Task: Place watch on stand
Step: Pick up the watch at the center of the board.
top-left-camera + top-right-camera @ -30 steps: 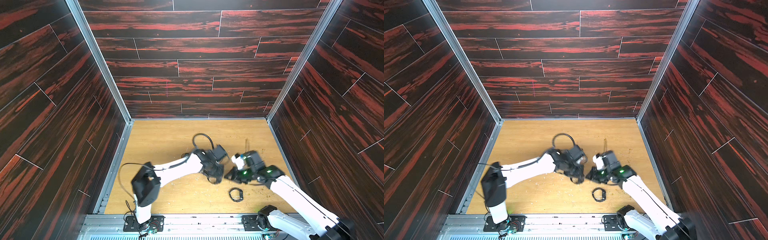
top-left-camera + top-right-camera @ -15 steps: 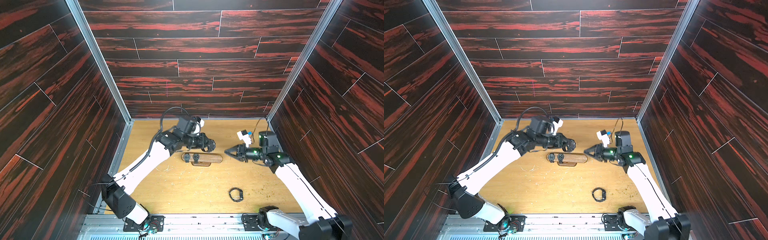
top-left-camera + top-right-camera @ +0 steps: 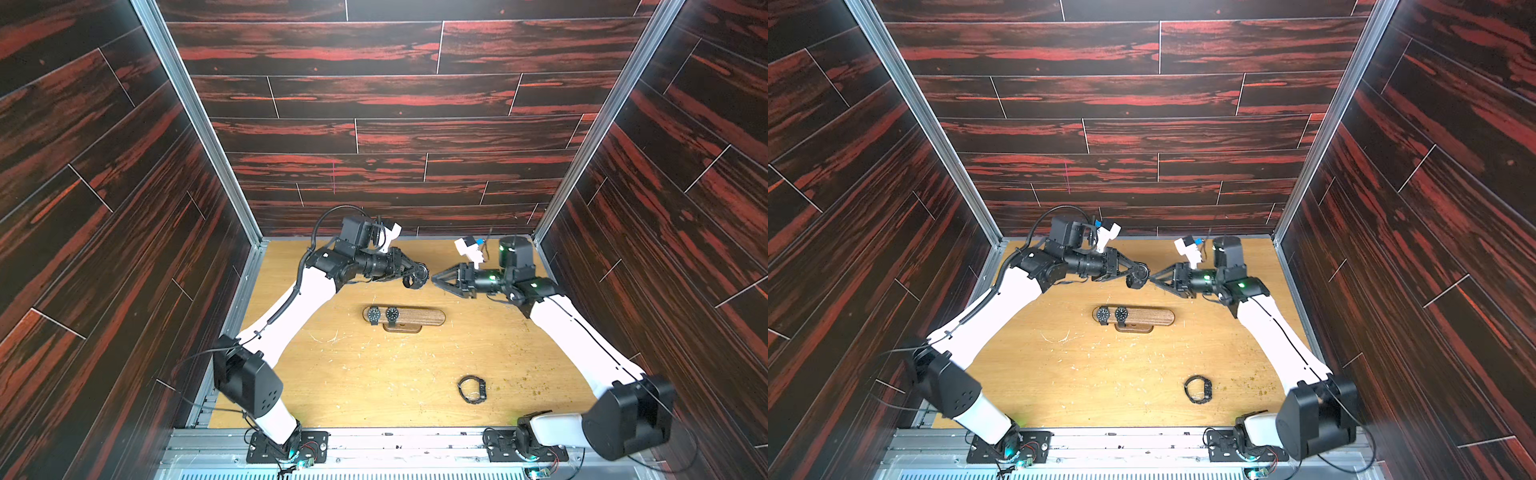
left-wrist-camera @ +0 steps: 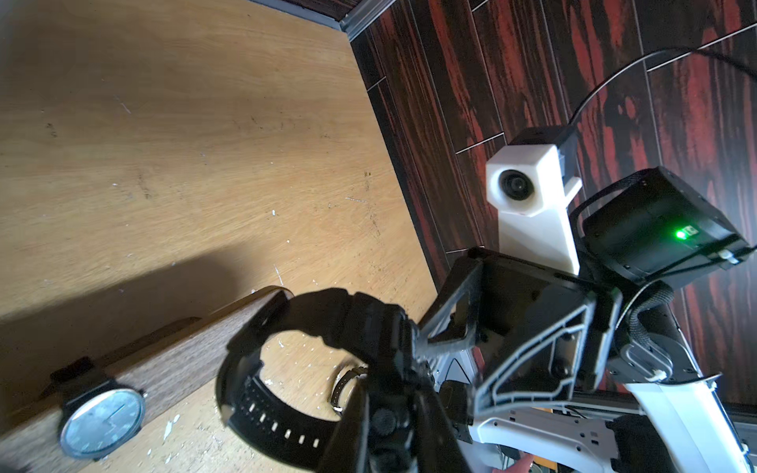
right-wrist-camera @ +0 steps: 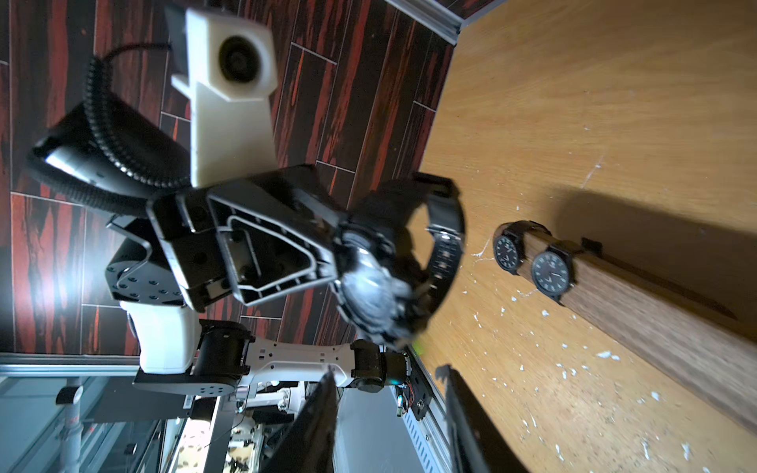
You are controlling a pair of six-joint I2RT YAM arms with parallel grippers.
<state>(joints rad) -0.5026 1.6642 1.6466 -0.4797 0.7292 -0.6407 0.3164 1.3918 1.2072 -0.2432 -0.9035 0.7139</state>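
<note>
The left gripper [image 3: 415,277] is closed on a black watch [image 3: 414,279] in the air above the table [image 3: 374,374], behind the stand [image 3: 419,316]. The right gripper [image 3: 435,277] faces it with jaws apart, perhaps not touching it. Two watches [image 3: 383,314] sit on the stand; another watch [image 3: 472,389] lies on the table.

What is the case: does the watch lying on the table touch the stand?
Apart. Both top views show bare table between the watch and the stand.
</note>
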